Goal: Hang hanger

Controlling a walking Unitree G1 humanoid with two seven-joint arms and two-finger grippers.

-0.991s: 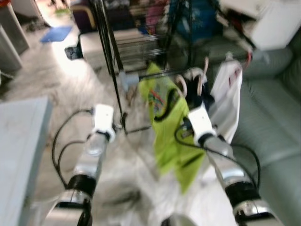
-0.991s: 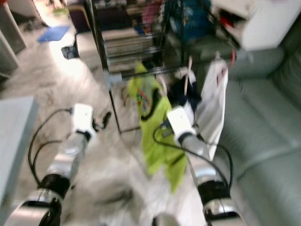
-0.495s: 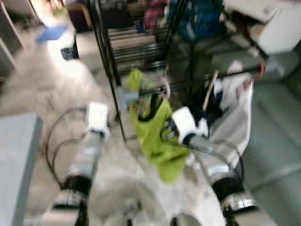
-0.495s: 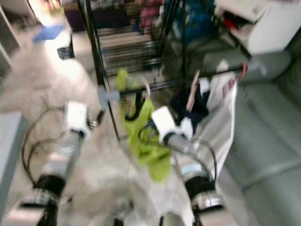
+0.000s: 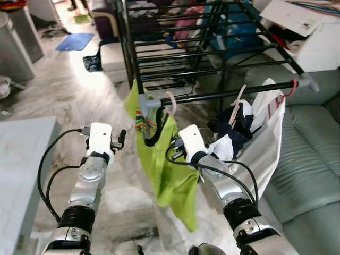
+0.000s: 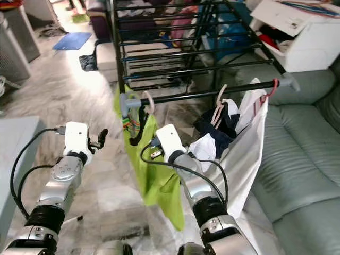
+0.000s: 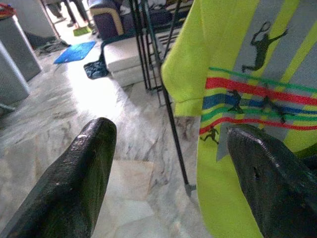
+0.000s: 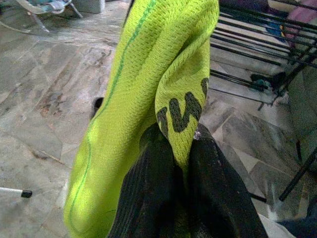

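A lime green shirt (image 5: 159, 159) hangs on a pale pink hanger whose hook (image 5: 171, 102) sits over the black rail (image 5: 223, 94) of a drying rack, near the rail's grey left end. My right gripper (image 8: 181, 163) is shut on a fold of the shirt's fabric below the collar; in the eye views its fingers are tucked against the cloth (image 5: 172, 149). My left gripper (image 5: 121, 139) is raised just left of the shirt, open and holding nothing, with the shirt's striped print beside one finger (image 7: 257, 168).
Further right on the rail hang dark and white garments (image 5: 234, 122) and a white bag (image 5: 268, 138). A grey-green sofa (image 5: 313, 143) stands at right and a grey table (image 5: 21, 159) at left. The rack's upper bars (image 5: 202, 48) are behind.
The camera has shifted and the picture has sharpened. My right gripper keeps its hold on the shirt, which now hangs nearer the rail's left end. The left arm stays raised beside it.
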